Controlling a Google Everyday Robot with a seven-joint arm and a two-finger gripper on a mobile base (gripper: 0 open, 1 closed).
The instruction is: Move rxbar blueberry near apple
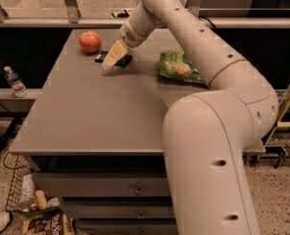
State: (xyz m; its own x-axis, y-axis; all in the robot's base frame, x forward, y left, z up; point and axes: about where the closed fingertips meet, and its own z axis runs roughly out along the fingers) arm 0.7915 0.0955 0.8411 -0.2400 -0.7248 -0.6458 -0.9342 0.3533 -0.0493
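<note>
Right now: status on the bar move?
Tool low over the flat navy-blue bar wrapper. Wrapper on grey table, just right of round red apple, apart. Crinkly green bag further right, not in the way.
</note>
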